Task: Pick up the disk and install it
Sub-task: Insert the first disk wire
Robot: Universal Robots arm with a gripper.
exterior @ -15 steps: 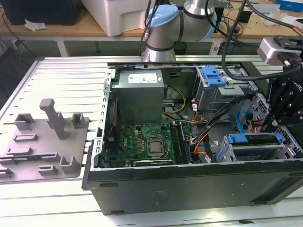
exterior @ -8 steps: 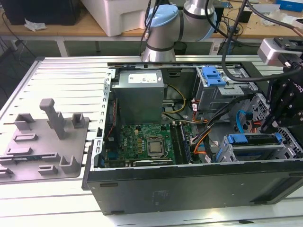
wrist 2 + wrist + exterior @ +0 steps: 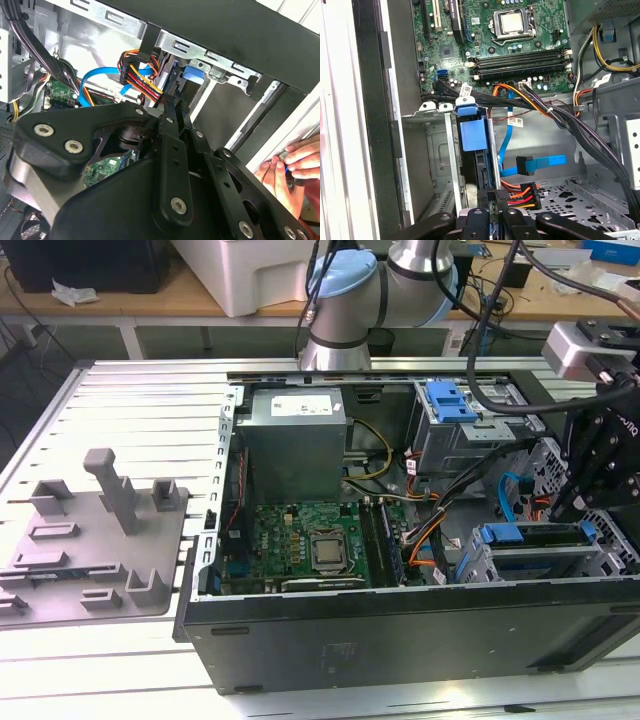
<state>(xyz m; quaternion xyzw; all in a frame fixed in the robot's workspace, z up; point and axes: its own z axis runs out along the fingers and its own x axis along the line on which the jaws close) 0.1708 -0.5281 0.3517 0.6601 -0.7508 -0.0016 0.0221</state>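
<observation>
At the case (image 3: 400,640) corner nearest the camera, on the exterior view's right: the disk (image 3: 472,137) is off the table and stands edge-on in the drive cage (image 3: 432,150), with its blue carrier frame between the cage walls. Pick-up looks done. Insertion looks mostly in to me, but I can't confirm it's seated or latched.

Gripper (image 3: 492,202) jaws are nearly together, pinching the disk's edge nearest the arm. A blue strip shows between them in the first wrist view.

Blue data cable (image 3: 545,161) and power plug (image 3: 522,192) lie just beside the cage, not plugged into the disk as far as I can see.

Second cage (image 3: 470,435) sits along the case's far edge with a blue latch tab (image 3: 450,400) on top; contents unclear. Also in the case: power supply (image 3: 295,425), motherboard (image 3: 300,540).

Someone's hand (image 3: 295,162) is just outside the case wall.
</observation>
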